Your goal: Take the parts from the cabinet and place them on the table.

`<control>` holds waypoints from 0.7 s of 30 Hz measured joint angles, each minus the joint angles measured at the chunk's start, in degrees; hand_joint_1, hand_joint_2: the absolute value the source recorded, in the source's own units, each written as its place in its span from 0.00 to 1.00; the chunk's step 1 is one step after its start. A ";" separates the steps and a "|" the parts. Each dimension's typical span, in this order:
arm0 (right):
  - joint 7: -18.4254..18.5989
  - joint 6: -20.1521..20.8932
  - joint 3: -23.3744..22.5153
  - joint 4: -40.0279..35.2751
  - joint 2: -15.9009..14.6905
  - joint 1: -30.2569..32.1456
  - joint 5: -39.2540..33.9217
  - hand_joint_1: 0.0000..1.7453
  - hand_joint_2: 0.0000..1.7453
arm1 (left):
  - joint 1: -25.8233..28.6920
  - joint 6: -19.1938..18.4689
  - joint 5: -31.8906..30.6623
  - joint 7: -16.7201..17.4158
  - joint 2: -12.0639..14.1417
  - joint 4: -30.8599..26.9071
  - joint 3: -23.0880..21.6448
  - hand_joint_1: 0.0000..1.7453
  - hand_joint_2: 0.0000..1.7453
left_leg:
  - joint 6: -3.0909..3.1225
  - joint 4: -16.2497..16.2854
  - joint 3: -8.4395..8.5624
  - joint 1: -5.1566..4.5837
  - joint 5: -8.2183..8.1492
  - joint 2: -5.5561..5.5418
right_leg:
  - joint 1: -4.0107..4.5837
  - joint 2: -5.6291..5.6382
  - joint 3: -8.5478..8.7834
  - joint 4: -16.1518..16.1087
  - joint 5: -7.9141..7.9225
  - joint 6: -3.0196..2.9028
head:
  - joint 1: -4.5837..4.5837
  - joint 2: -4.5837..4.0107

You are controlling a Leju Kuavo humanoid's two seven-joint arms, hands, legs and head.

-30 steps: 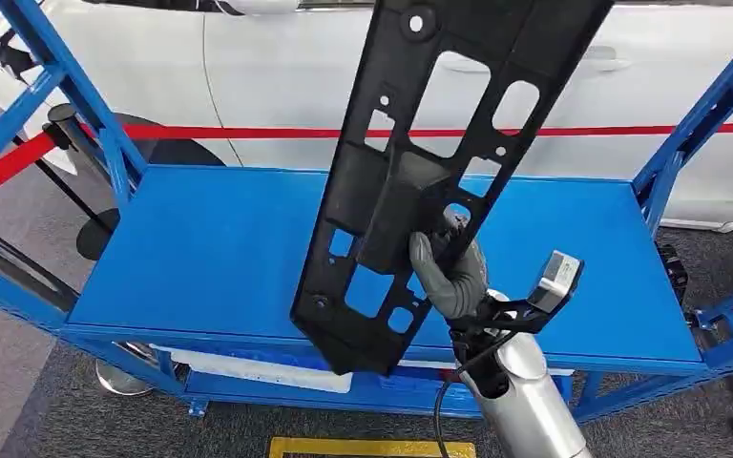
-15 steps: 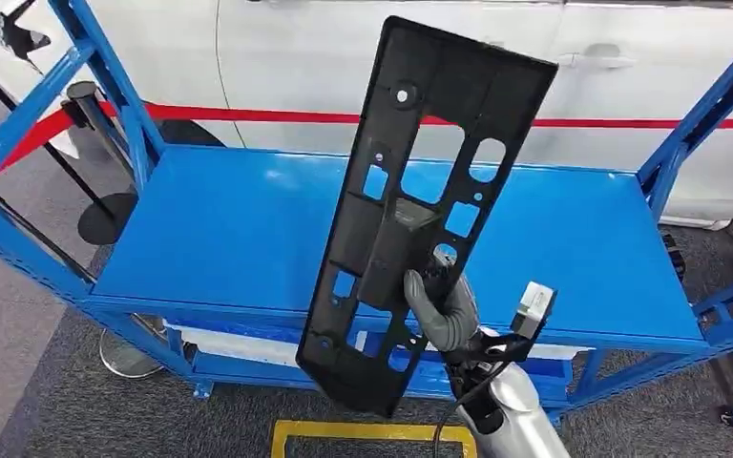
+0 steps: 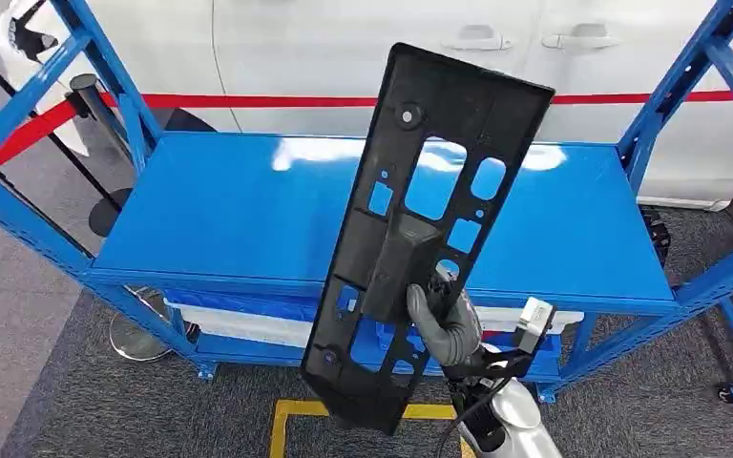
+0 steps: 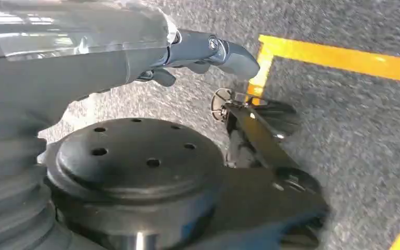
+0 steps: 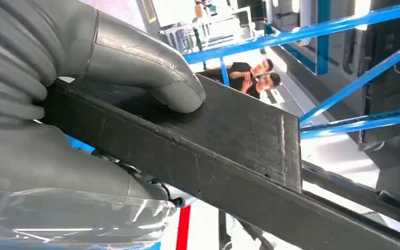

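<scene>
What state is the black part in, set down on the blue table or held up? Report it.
Held up. The right hand grips the black part near its lower half, standing tilted on end in front of the blue table, not lying on it.

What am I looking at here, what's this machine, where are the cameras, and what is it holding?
This is a humanoid robot with two silver arms, filmed by three cameras of its own. The head view looks forward and down at a blue table with a bare glossy top; a white car stands behind it. The robot's right hand grips a long black plastic part full of cut-outs, held upright over the table's front edge. The right wrist view sits close behind that hand, its thick grey thumb pressed on the part. The left wrist view shows the left hand, holding nothing, above grey carpet with yellow floor tape.
</scene>
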 joint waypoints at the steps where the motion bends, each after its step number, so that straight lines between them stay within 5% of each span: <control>1: 0.07 0.31 -0.18 -0.40 0.18 0.36 -0.49 1.00 1.00 | -0.07 0.00 -0.02 0.00 0.04 0.00 -0.11 0.00 1.00 | 0.49 -4.95 3.54 -0.08 -0.79 -0.03 | 0.00 0.00 -0.20 0.12 0.39 0.15 | 0.00 0.00; 2: 0.07 0.64 -0.46 -0.75 0.39 0.66 -1.08 1.00 1.00 | -0.21 0.00 -0.07 0.00 0.20 0.00 -0.26 0.00 1.00 | 0.77 -8.73 5.79 -0.44 -1.98 -0.05 | 0.26 0.04 -0.48 0.17 0.72 0.56 | 0.02 -0.02; 6: -1.39 1.36 -1.38 -1.75 1.01 1.24 -0.54 1.00 1.00 | -0.18 0.00 -0.13 0.11 0.22 0.00 -0.50 0.00 1.00 | 2.03 -9.56 4.62 -0.35 -0.38 -0.02 | 0.15 -0.01 -0.58 -0.63 2.60 2.11 | -0.09 0.00; 8: -3.55 1.20 -1.95 -2.52 1.07 1.44 1.33 1.00 1.00 | -0.30 0.00 -0.13 0.24 0.20 0.00 -0.68 0.00 1.00 | 2.94 -9.72 3.56 -0.14 0.97 0.40 | -0.20 0.34 -1.97 2.66 -2.60 2.43 | -0.02 0.00; 10: -5.77 2.61 -2.30 -3.44 1.07 1.72 1.68 1.00 1.00 | -0.26 -0.07 -0.24 0.48 0.20 0.00 -0.83 0.00 1.00 | 3.06 -9.56 1.92 -0.17 2.16 0.47 | -0.32 0.37 -4.13 10.89 -9.25 2.77 | -0.02 0.00; 11: -6.58 3.22 -2.38 -4.07 1.07 1.90 1.68 1.00 1.00 | -0.25 -0.15 -0.26 0.57 0.20 0.00 -0.85 0.00 1.00 | 2.98 -9.43 1.08 -0.17 2.71 0.52 | -0.33 0.37 -4.89 14.54 -10.57 2.98 | -0.02 0.00; 12: -7.01 4.12 -2.43 -4.63 1.07 2.02 1.70 1.00 1.00 | -0.25 -0.35 -0.28 0.72 0.22 0.00 -0.92 0.00 1.00 | 2.87 -9.18 0.16 -0.17 3.24 0.55 | -0.40 0.37 -4.90 16.76 -9.99 3.12 | -0.02 0.00; 13: -7.47 5.95 -2.43 -5.29 1.05 2.22 1.59 1.00 1.00 | -0.26 -0.59 -0.39 0.96 0.22 0.00 -1.05 0.00 1.00 | 2.71 -8.85 -0.75 -0.12 3.62 0.60 | -0.54 0.36 -3.67 16.30 -8.08 3.24 | -0.02 0.00; 15: -8.54 12.61 -2.43 -7.05 0.90 2.46 -0.17 1.00 1.00 | -0.28 -0.92 -0.81 1.14 0.22 0.00 -1.44 0.00 1.00 | 2.32 -7.89 -2.37 -0.05 4.17 0.58 | -0.89 0.34 1.87 9.31 -4.30 3.30 | -0.02 0.00; 16: -8.96 15.75 -2.38 -8.03 0.90 2.38 -1.04 1.00 1.00 | -0.31 -1.03 -0.87 1.16 0.22 0.00 -1.62 0.00 1.00 | 2.07 -7.23 -3.00 -0.04 4.34 0.55 | -1.04 0.36 5.66 4.15 -4.27 3.31 | -0.02 0.00; 17: -9.07 18.61 -2.19 -9.14 0.90 2.23 -1.91 1.00 1.00 | -0.38 -1.05 -0.92 1.29 0.24 0.00 -1.84 0.00 1.00 | 1.74 -6.65 -3.73 -0.35 4.48 0.47 | -0.65 0.53 7.97 0.26 -6.31 3.15 | -0.02 0.00; 21: -7.52 27.49 -1.16 -11.21 0.85 1.51 -8.39 1.00 1.00 | -0.36 -1.05 -0.98 2.06 0.30 0.00 -2.34 0.00 1.00 | 0.06 -6.84 -4.06 -0.22 6.05 0.45 | -0.36 0.71 6.88 -0.29 -5.43 1.01 | -0.02 0.00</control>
